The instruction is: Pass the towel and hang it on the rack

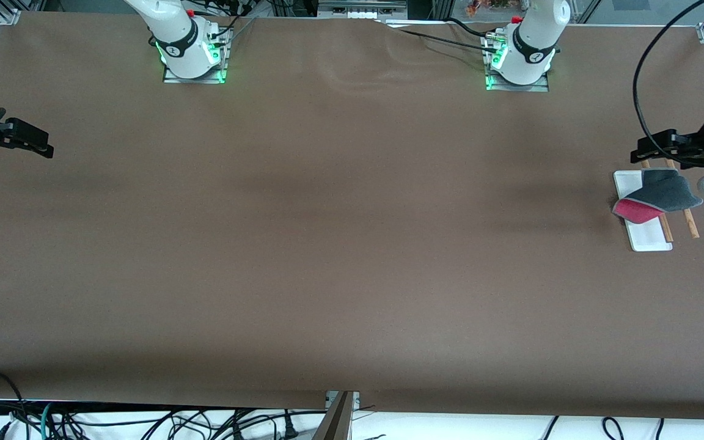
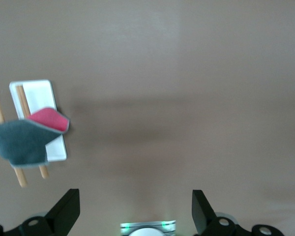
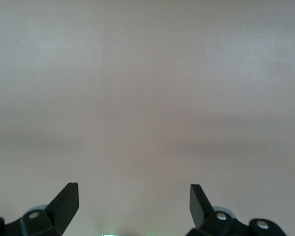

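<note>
The towel (image 1: 663, 188) hangs draped over the two wooden rods (image 1: 691, 225) of the rack, dark grey side up, with a pink-red corner (image 1: 635, 211) folded out over the rack's white base (image 1: 651, 239). The rack stands at the left arm's end of the table. In the left wrist view the towel (image 2: 23, 141) lies across the rods (image 2: 22, 99) above the white base (image 2: 40, 92). My left gripper (image 1: 638, 153) hovers high above the table, off to the side of the rack, open and empty (image 2: 135, 206). My right gripper (image 1: 46, 148) waits over the right arm's end of the table, open and empty (image 3: 134, 204).
The brown table cover (image 1: 340, 244) is bare between the arms. The two arm bases (image 1: 193, 55) (image 1: 520, 58) stand along the table edge farthest from the front camera. Cables (image 1: 144, 425) hang below the nearest edge.
</note>
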Robot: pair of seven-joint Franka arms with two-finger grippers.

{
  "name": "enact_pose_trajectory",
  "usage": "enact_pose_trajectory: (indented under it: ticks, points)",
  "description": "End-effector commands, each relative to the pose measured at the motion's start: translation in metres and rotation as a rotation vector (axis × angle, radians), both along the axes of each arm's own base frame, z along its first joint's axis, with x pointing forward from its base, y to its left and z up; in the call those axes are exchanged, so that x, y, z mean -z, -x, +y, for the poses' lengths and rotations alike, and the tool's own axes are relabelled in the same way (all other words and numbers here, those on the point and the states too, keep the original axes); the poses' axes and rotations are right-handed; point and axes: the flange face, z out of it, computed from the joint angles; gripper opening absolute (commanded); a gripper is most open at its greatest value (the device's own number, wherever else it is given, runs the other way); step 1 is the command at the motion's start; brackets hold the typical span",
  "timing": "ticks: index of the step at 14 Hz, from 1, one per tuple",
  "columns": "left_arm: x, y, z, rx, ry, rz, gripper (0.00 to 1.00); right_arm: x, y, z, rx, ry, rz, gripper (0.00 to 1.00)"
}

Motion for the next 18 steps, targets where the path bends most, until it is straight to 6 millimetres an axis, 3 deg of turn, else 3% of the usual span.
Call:
enact_pose_trajectory:
  ticks: [1, 4, 13, 18]
  points:
    - [-0.001, 0.004, -0.017, -0.125, -0.067, -0.049, 1.00, -0.002, 0.001, -0.001, -0.009, -0.015, -0.009, 1.00]
    - [0.009, 0.010, -0.017, -0.114, -0.056, -0.088, 1.00, -0.001, 0.000, -0.001, -0.009, -0.017, -0.007, 1.00]
    - [0.000, 0.006, -0.016, -0.095, -0.048, -0.105, 1.00, 0.000, 0.000, -0.001, -0.008, -0.016, -0.006, 1.00]
    - [0.002, 0.002, -0.003, 0.005, -0.032, -0.115, 1.00, 0.000, 0.000, -0.001, -0.008, -0.016, -0.006, 1.00]
